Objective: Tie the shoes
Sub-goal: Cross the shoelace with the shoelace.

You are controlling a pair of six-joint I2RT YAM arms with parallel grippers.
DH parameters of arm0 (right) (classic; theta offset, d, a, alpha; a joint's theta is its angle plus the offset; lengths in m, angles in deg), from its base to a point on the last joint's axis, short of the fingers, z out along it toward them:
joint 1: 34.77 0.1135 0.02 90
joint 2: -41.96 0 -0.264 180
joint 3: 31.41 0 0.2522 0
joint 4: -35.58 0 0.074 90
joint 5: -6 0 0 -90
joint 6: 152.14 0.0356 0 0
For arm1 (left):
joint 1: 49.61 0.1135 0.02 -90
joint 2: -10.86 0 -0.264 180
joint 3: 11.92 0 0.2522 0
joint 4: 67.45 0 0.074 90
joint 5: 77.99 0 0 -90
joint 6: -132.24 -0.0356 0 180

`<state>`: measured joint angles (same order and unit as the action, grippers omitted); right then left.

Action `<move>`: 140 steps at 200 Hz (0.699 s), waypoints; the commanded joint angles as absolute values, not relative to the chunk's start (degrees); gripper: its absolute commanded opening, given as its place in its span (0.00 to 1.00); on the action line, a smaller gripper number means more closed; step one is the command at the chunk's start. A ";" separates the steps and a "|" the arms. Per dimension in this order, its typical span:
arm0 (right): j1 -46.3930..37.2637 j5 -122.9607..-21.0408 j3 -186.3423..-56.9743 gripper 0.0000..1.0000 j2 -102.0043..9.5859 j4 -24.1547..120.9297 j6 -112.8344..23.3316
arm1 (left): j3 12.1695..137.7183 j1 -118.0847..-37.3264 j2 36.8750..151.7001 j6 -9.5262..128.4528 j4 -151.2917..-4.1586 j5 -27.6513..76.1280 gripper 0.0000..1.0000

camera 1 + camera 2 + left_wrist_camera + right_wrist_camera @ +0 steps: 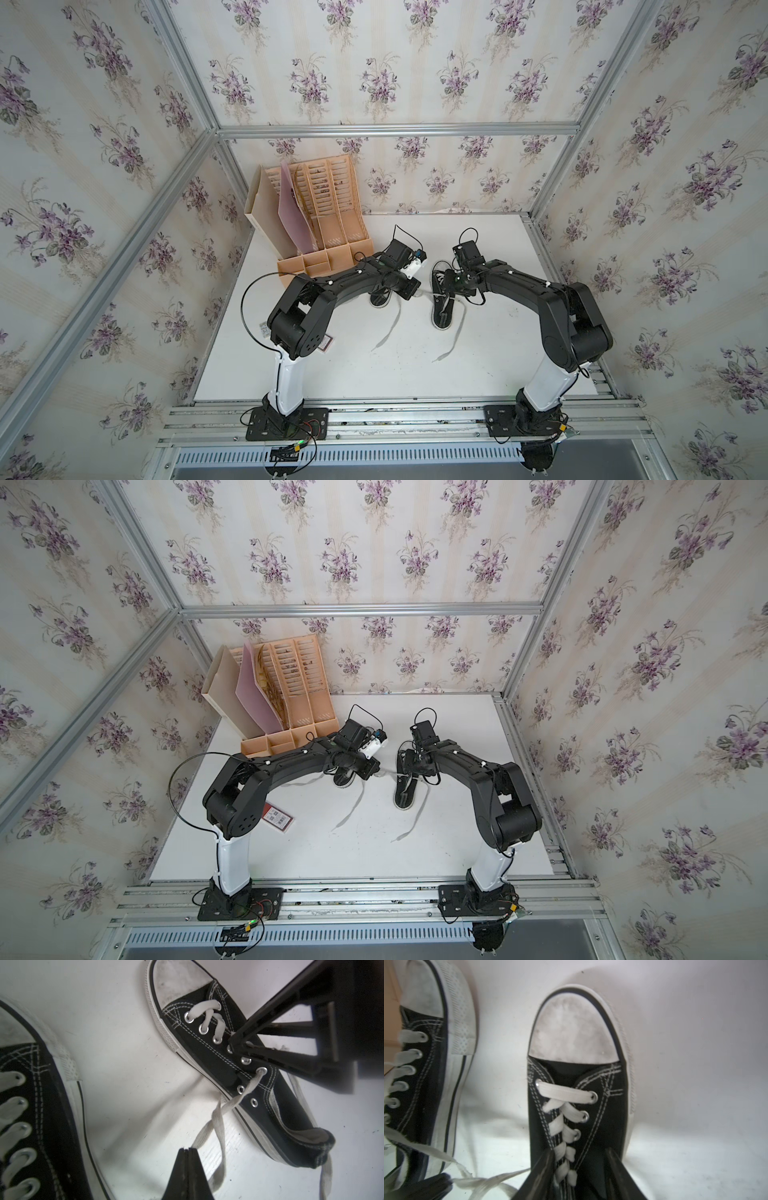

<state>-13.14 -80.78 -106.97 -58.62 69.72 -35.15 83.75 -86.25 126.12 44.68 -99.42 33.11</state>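
Left wrist view: left end effector (188, 1150) clenched on a lace (251, 1085) of the right-hand shoe (207, 1053), just off its side. Right end effector (579, 1153): jaws apart, astride same shoe's lacing. Left-hand shoe (379, 298) sits beside it, partly under left arm. Both mid-counter (415, 374), toes toward back wall. Lace ends (386, 332) trail loose on counter in both top views. No knot or bow on either. Est. progress: early, first cross-over not yet made, 2 shoes to go.
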 commanded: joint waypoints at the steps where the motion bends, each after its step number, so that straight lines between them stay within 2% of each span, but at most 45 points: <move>1: -13.15 -86.30 -105.84 0.41 -57.84 74.03 -33.82 | 83.56 -85.55 126.01 47.95 -98.62 37.32 0.00; 62: -13.17 -91.58 -103.23 0.38 -55.19 77.09 -32.43 | 81.89 -85.51 126.13 47.58 -97.41 43.38 0.01; 100: -13.17 -84.70 -100.59 0.41 -52.36 70.66 -33.99 | 80.72 -85.25 125.98 47.44 -97.49 43.29 0.29; 140: -13.15 -83.50 -101.38 0.42 -51.28 70.37 -35.03 | 79.34 -84.41 123.58 46.45 -96.61 44.36 0.40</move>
<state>-13.18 -84.51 -100.74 -51.65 70.68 -33.80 79.57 -84.65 124.77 47.30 -97.85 42.69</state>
